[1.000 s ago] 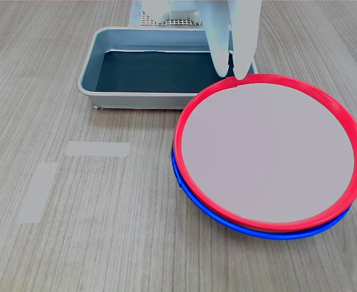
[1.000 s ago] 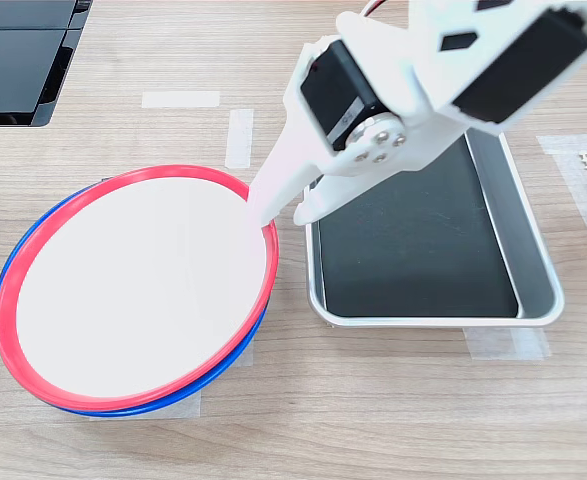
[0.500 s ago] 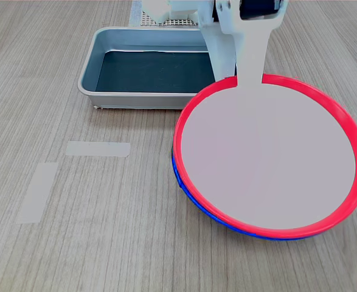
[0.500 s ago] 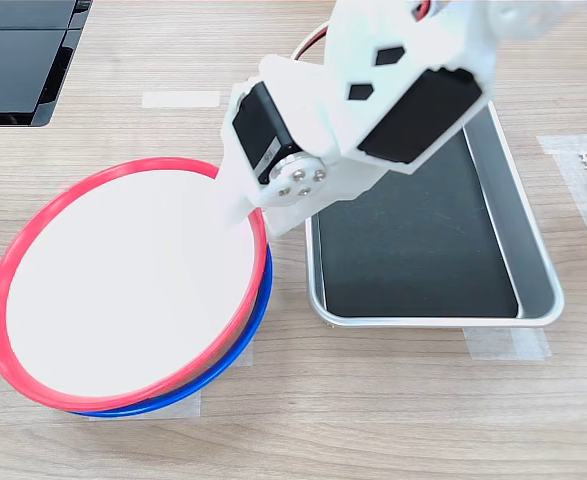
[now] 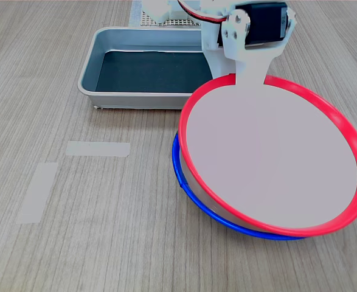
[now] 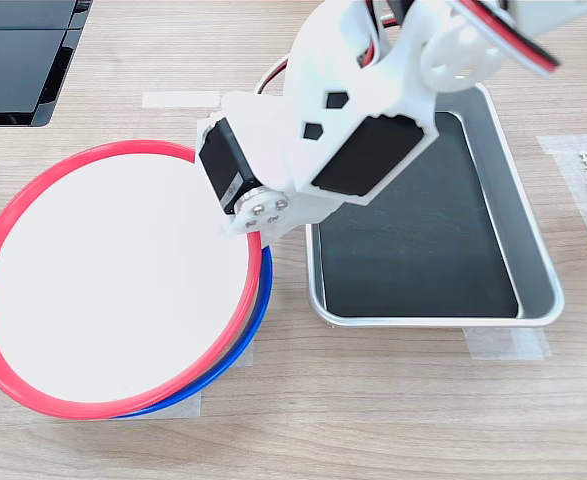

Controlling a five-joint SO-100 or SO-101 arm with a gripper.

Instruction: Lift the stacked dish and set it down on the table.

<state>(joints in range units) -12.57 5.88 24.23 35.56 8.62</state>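
The jaws (image 5: pixel 236 78) are closed on the far rim of the red plate (image 5: pixel 272 155), at the edge nearest the tray (image 5: pixel 108 38). In the second exterior view the grip point (image 6: pixel 245 222) sits under the servo housing, so the fingertips themselves are hidden; the hold is judged from the plate's raised attitude.

The red plate is tilted, gripped edge high. It overhangs the blue plate (image 5: pixel 193 194), which lies flat on the worktop (image 5: pixel 75 243). Whether the low edge touches the blue plate cannot be determined; in the first exterior view only a blue arc shows along the near and left side.

Step in hand: lift clear, then transfer to bare worktop. Two tape strips (image 5: pixel 98 148) lie at the first exterior view's left, well apart from the plates.

Risks:
- Slip. The plate is large and held at a single rim point, so its weight levers against the jaws. Fast motion or a loose pinch could let it rotate or drop.
- Drag. If the low edge rests on the blue plate, sideways travel before full clearance could shift the blue plate.
- Collision. The tray stands just beside the grip point; a swing toward it could strike its wall.
- Hard landing. Lowering while tilted puts the free edge down first.
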